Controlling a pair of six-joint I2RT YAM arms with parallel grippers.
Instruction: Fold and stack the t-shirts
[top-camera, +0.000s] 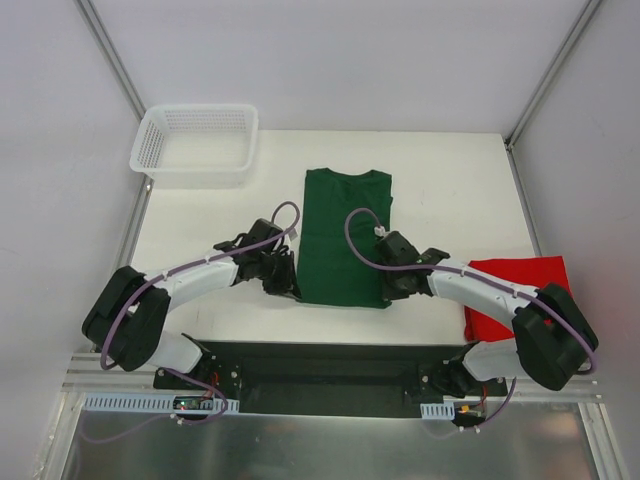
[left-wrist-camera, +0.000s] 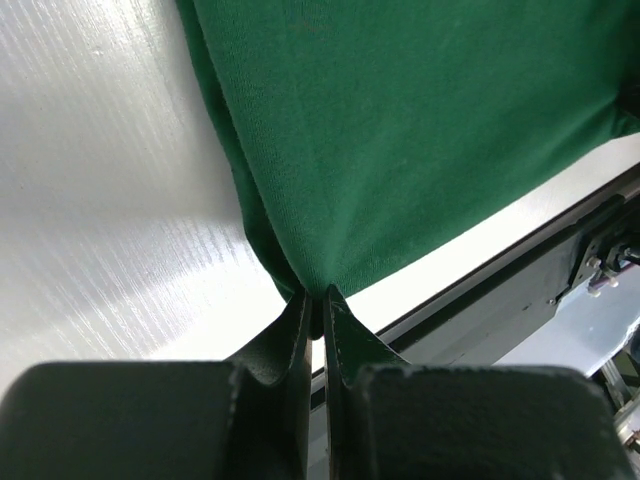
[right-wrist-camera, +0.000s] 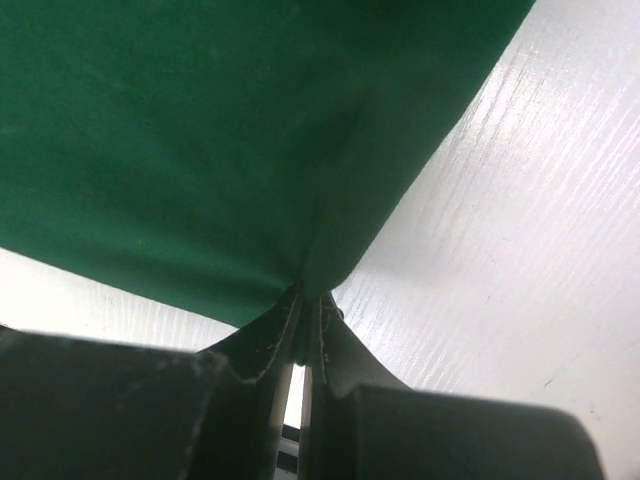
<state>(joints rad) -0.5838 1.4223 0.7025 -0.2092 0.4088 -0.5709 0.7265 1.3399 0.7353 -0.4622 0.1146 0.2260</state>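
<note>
The green t-shirt (top-camera: 345, 235) lies on the white table as a narrow upright rectangle, its collar at the far end. My left gripper (top-camera: 287, 287) is shut on its near left corner, and the cloth (left-wrist-camera: 400, 140) bunches into the pinch between the jaws (left-wrist-camera: 318, 297). My right gripper (top-camera: 392, 292) is shut on the near right corner, where the fabric (right-wrist-camera: 200, 130) also gathers into the pinch (right-wrist-camera: 308, 294). The red t-shirt (top-camera: 512, 292) lies crumpled at the table's right edge, partly under my right arm.
A white mesh basket (top-camera: 195, 145) stands at the far left corner of the table (top-camera: 450, 190). The black base rail (top-camera: 330, 365) runs along the near edge, just in front of the shirt's hem. Grey walls close in on both sides.
</note>
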